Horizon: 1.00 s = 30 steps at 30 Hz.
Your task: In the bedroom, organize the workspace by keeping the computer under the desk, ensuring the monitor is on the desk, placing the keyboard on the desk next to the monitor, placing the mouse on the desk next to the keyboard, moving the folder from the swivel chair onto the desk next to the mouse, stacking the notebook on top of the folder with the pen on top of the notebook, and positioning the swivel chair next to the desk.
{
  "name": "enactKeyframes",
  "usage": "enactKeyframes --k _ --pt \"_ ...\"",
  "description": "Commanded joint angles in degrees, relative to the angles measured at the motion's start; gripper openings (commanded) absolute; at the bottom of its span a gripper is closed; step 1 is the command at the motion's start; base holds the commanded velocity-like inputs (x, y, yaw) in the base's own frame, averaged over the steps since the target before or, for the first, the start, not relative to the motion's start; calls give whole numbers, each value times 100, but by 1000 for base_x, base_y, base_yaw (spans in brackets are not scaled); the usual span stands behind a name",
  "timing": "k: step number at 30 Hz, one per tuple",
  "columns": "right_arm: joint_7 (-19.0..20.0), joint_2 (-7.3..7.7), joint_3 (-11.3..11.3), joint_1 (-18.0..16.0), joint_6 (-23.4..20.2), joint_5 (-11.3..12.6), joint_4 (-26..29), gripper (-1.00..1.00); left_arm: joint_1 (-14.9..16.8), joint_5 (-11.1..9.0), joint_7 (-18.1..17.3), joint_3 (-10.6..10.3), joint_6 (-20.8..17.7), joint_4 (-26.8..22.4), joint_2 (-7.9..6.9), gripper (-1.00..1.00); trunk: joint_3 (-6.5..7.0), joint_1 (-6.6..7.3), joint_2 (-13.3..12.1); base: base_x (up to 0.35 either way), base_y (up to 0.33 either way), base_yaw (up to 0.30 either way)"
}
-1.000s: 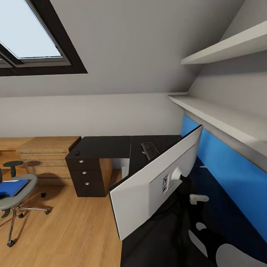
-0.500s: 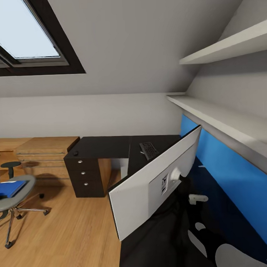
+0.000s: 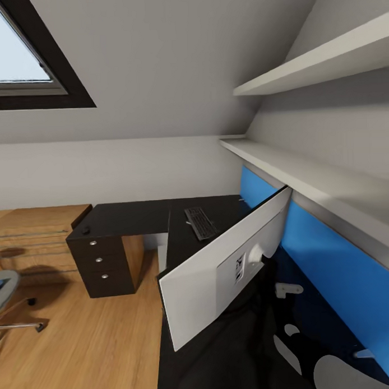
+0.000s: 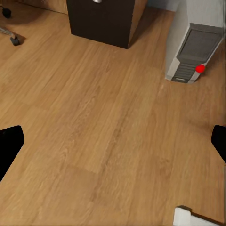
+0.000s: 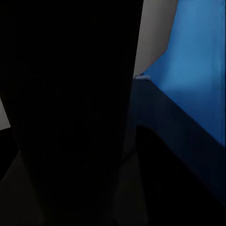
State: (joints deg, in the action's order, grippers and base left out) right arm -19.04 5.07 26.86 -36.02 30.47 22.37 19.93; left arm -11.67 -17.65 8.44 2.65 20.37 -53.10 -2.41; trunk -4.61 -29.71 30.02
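Note:
The monitor (image 3: 208, 278) hangs tilted over the black desk (image 3: 133, 214), its pale back toward me. My right arm reaches behind it, and the right gripper itself is hidden. The right wrist view is mostly black beside the blue back panel (image 5: 197, 56). The keyboard (image 3: 200, 223) lies on the desk beyond the monitor. The mouse (image 3: 85, 229) sits above the drawers (image 3: 101, 265). My left gripper (image 4: 113, 146) is open over bare floor, with the computer (image 4: 193, 44) ahead of it. The swivel chair (image 3: 4, 291) is cut by the picture's left edge.
White wall shelves (image 3: 306, 174) run above the desk on the right. A light-wood dresser (image 3: 33, 234) stands left of the drawers. The skylight (image 3: 21, 60) is at upper left. A chair castor (image 4: 14, 40) shows on the wood floor (image 3: 99, 343).
The camera has turned right, so the room has shifted left and the chair has slid almost out of the picture. The monitor keeps the same place in the picture.

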Motion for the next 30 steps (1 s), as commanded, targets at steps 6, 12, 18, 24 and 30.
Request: enactKeyframes --k 6,12,18,24,30 --pt "-30 3 51 -10 23 -17 11 -100 -2 -28 17 -11 11 -8 -5 100 -9 -2 11 0 0 -199" --pt "-30 -12 60 -10 29 -22 11 -100 -2 -28 17 -11 11 -8 -5 100 -9 -2 11 0 0 -22" --pt "8 -19 61 -10 17 -1 5 -100 -2 -28 17 -11 11 -8 -5 100 -9 -2 11 0 0 -2" --pt "127 -39 48 -10 -36 32 -2 -100 -2 -28 17 -11 12 -8 -5 100 -9 -2 11 0 0 0" --pt "131 -101 27 -10 -53 43 -6 -100 -2 -28 17 -11 13 -9 -5 100 -9 -2 11 0 0 0"
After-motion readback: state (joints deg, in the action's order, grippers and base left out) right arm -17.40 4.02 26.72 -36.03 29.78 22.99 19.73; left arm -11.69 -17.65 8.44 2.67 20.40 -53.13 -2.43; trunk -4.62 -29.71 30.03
